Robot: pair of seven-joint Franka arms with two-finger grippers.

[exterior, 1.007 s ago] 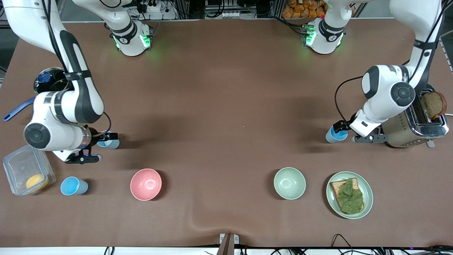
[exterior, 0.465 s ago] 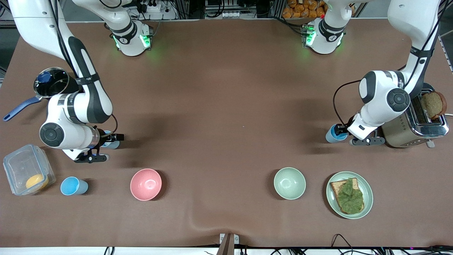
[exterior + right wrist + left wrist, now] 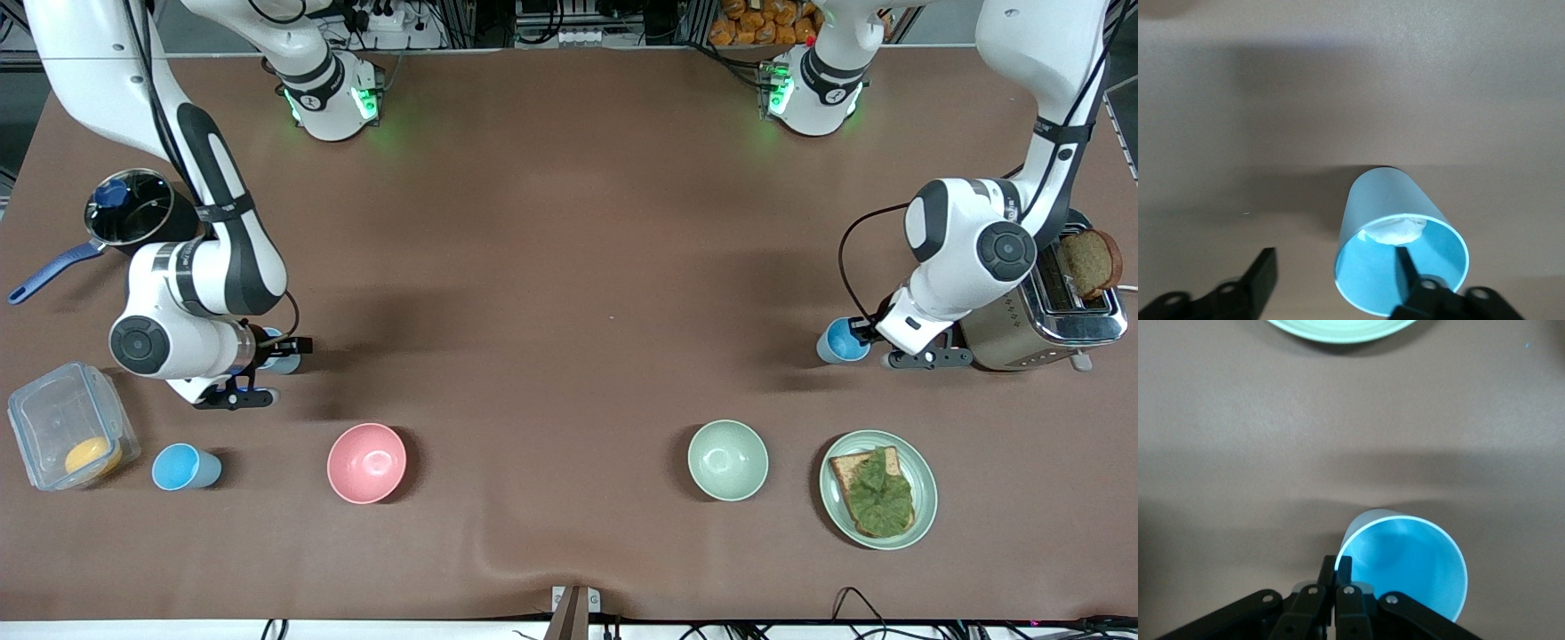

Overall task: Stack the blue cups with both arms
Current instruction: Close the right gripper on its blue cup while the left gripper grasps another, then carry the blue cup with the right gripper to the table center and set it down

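My left gripper [image 3: 859,332] is shut on the rim of a sky-blue cup [image 3: 836,343] beside the toaster, one finger inside and one outside. In the left wrist view the fingers [image 3: 1345,568] pinch the rim of that cup [image 3: 1411,563], which looks tilted. My right gripper [image 3: 277,345] is open at a paler blue cup [image 3: 286,362] toward the right arm's end. In the right wrist view [image 3: 1335,267] one finger is inside that cup [image 3: 1395,220] and the other stands apart outside it. A third blue cup [image 3: 182,467] stands nearer the front camera, beside a clear container.
A pink bowl [image 3: 366,462] and a pale green bowl [image 3: 727,460] sit nearer the front camera. A green plate with toast [image 3: 836,516] is next to the green bowl. A toaster [image 3: 1040,324], a pot [image 3: 133,209] and a clear container [image 3: 44,418] stand at the table's ends.
The right arm shifted toward the table's middle, its gripper now covering more of the paler cup. The left arm's wrist moved slightly, and its cup shifted a little.
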